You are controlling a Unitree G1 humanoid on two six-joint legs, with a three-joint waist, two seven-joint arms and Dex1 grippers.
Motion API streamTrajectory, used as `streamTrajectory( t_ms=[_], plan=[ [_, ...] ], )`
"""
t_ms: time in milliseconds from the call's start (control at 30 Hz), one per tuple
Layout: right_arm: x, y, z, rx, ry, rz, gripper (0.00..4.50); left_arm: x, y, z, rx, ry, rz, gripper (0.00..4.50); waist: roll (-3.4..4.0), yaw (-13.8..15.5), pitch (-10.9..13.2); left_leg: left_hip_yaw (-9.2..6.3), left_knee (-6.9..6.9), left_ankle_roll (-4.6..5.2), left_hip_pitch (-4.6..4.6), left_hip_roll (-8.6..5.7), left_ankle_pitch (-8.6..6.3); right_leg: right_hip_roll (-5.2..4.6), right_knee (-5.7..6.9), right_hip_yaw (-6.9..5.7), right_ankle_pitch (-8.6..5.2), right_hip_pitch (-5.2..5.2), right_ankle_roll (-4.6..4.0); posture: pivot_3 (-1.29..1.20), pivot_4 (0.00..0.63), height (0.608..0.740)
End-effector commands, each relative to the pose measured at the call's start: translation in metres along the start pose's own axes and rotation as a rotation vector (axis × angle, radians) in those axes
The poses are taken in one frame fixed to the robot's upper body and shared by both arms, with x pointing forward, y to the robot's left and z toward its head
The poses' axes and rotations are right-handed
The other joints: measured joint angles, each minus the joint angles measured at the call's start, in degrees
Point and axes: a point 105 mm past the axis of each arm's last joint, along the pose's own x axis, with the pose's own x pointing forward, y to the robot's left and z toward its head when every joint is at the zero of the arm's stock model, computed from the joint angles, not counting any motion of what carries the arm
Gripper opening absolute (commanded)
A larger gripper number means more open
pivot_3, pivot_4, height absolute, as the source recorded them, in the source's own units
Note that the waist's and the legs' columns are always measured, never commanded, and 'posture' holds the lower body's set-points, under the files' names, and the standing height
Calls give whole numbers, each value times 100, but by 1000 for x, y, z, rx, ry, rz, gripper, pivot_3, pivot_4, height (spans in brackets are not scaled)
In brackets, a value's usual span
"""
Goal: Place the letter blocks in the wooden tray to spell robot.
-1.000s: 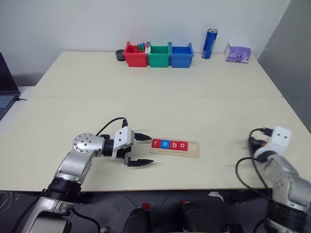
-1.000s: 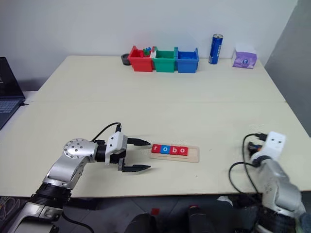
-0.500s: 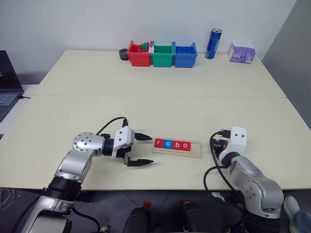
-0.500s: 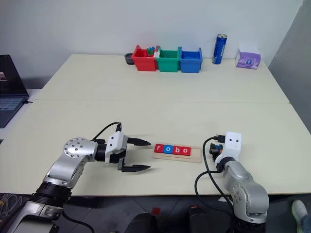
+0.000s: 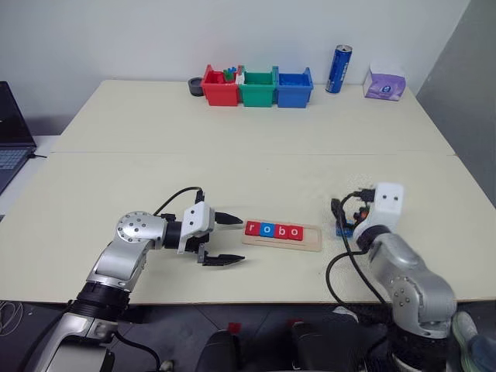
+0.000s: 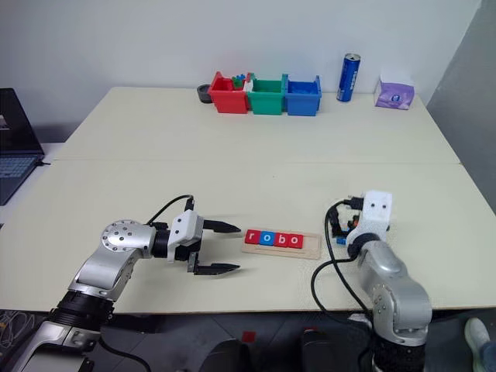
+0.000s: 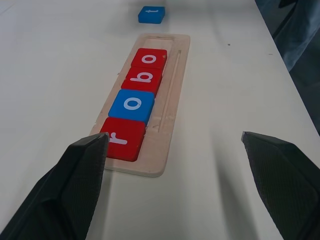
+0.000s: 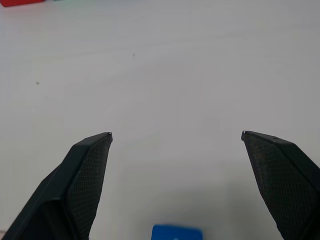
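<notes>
The wooden tray [image 5: 310, 237] lies near the table's front edge. In it sit four letter blocks in a row: red r [image 7: 122, 145], blue o [image 7: 131, 106], red b [image 7: 143, 80] and red o [image 7: 150, 57]. A further blue block [image 5: 341, 231] lies flat on the table just right of the tray. My right gripper [image 8: 176, 134] hovers over it, open, with the block [image 8: 177, 233] low between its fingers. At the tray's left end my left gripper [image 5: 226, 239] points along the tray, open and empty.
Red [image 5: 219, 87], green [image 5: 256, 87] and blue [image 5: 293, 87] bins stand at the table's back edge. A blue can [image 5: 339, 69] and a purple packet [image 5: 384, 84] stand to their right. A laptop [image 5: 9, 132] sits off the left side.
My right arm has swung in from the table's right edge toward the tray and risen a little. The left arm has stayed still. The camera shifted early on.
</notes>
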Motion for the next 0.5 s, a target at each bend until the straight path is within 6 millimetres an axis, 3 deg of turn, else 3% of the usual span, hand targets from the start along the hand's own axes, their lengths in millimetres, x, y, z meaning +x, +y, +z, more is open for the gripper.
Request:
streamTrajectory(
  t_ms=[33,133,300,500],
  plan=[
    [-6,11,2,-108,53,246,4478,-4,3,4,34,1,14,4500,2,5,2,1,1,0,-5,-1,0,0,-1,-2,0,0,0,0,150,740],
    [-16,7,-3,-306,139,462,4478,-4,1,4,33,-1,9,4500,3,8,8,4,4,1,-12,-5,0,-3,-5,-5,0,-1,0,0,150,740],
    [-26,-3,-21,-480,272,663,4478,-3,0,4,33,0,2,4500,-5,6,10,2,2,2,-12,-6,-1,6,-6,-14,-1,0,1,0,150,740],
    [-6,-21,-27,-598,318,726,4478,0,1,8,37,-6,0,4500,-7,-13,12,7,8,1,-10,-4,0,11,-2,-12,0,0,1,0,150,740]
  ],
)
